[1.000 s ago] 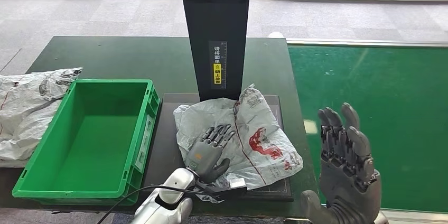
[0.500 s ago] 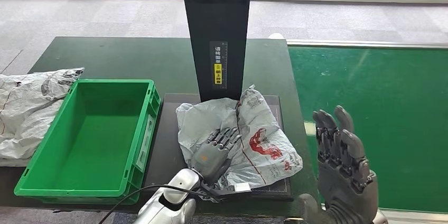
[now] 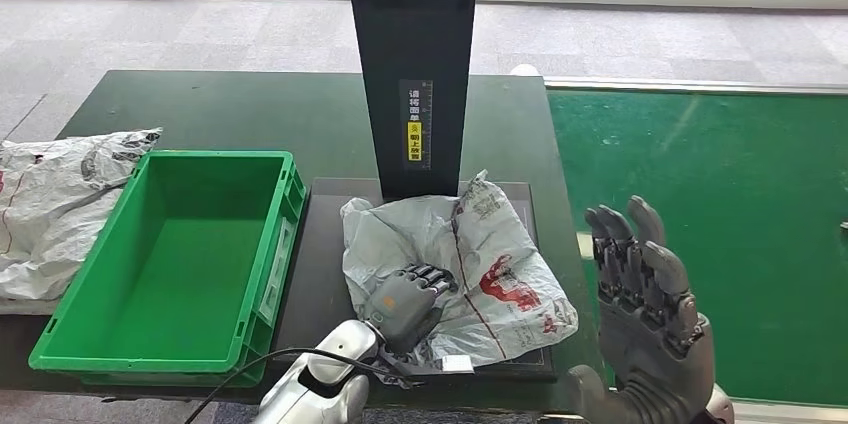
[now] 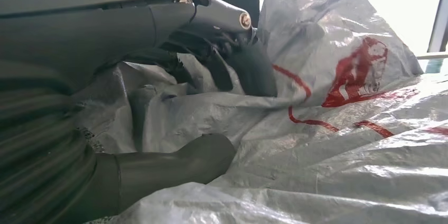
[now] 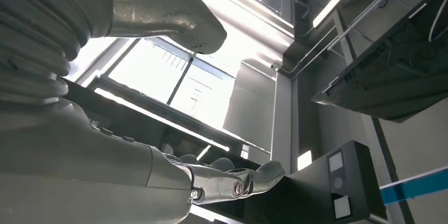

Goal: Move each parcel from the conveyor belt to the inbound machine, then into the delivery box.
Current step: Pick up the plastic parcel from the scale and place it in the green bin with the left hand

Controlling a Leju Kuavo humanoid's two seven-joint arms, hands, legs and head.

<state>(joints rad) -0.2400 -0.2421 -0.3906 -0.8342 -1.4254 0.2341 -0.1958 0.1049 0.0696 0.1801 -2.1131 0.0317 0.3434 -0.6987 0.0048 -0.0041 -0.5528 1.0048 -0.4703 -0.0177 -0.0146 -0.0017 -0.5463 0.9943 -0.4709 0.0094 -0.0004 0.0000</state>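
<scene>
ok, left hand (image 3: 405, 301) fingers curled, bunching grey poly mailer (image 3: 470, 254) on scanner platform (image 3: 320, 244). soft, slippery, probably light: grab gathered fold. right hand (image 3: 650, 319) fingers spread, empty.

parcels: 2, perhaps more at left (image 3: 455, 254) | crates: 1 (image 3: 70, 329) | hands: 2 (image 3: 405, 299)

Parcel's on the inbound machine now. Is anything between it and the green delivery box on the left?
Nothing visible blocks that short path. The parcel lies on the inbound machine's platform under the left robot hand, right beside the green delivery box; its near wall must be cleared. The box holds nothing.
</scene>
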